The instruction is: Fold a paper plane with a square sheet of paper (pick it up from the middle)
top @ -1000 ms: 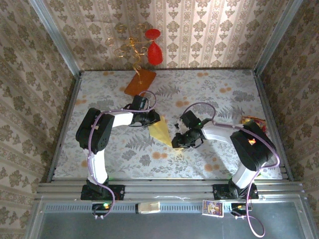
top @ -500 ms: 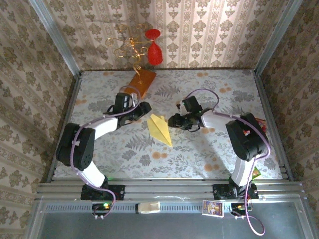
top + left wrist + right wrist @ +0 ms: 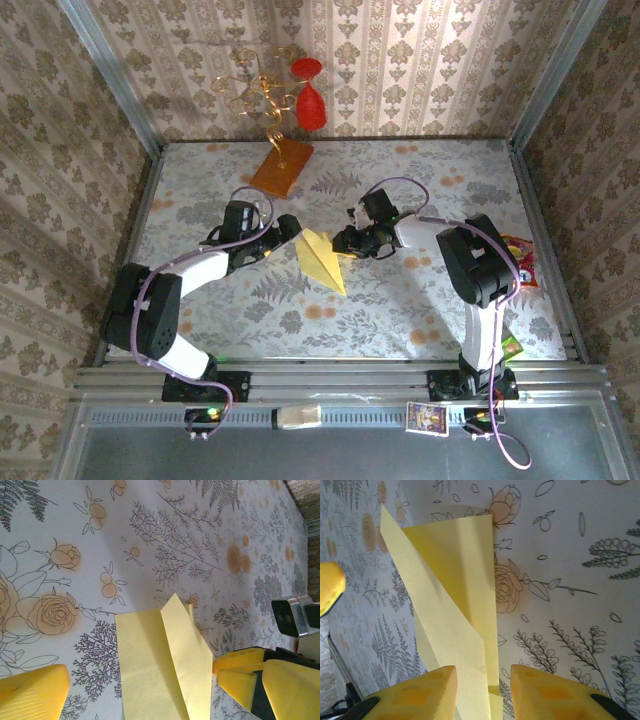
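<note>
Paper plane (image 3: 322, 260) lies flat mid-table (image 3: 420, 300), between both arms. Left gripper (image 3: 289, 229) jaws spread wide beside broad end, holding nothing. Right gripper (image 3: 344, 243) jaws part-open, raised flap between pads (image 3: 420, 692), not pinched. Best now: close squarely on flap, no dragging, crease likely springs back.

No legible text, label or number (print on the small card (image 3: 426, 418) too tiny)

Orange slab (image 3: 281, 166) (gold wire (image 3: 262, 92) atop)
</note>
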Robot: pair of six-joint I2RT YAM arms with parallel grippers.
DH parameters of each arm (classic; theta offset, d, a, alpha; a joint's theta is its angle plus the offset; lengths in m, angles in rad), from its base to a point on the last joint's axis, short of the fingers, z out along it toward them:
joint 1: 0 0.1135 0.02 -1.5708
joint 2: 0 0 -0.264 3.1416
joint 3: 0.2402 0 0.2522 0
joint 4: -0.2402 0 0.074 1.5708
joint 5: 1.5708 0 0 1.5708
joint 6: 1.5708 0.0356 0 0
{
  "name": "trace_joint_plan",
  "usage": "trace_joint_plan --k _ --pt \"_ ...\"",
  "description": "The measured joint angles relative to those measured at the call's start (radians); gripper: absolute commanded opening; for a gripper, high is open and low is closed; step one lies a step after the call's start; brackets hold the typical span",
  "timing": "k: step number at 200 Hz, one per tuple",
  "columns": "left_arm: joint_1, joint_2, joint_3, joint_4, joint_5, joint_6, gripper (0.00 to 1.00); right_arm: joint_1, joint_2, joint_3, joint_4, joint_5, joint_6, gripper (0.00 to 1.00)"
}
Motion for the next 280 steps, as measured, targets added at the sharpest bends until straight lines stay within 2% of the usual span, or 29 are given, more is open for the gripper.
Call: trace_joint_plan --k 58,147,193,231,280 --pt "-0.003 0.000 0.000 0.000 0.000 0.000 1.00 0.000 0.035 0.023 -0.007 -0.058 -0.030 0.27" --pt "-0.011 0.000 0.000 0.007 0.005 0.003 1.00 0.000 0.038 0.024 -0.013 -0.092 -0.036 0.07" --pt "-0.053 -0.025 0.001 0.006 0.013 0.003 1.00 -0.002 -0.074 -0.013 0.033 -0.087 -0.008 0.06" --pt "-0.104 -0.078 0.023 0.009 0.043 0.002 1.00 -0.025 -0.212 -0.059 0.161 -0.087 0.074 0.06" --pt "-0.143 -0.100 0.028 0.140 0.106 -0.055 0.93 -0.058 -0.270 -0.097 0.304 -0.095 0.199 0.06"
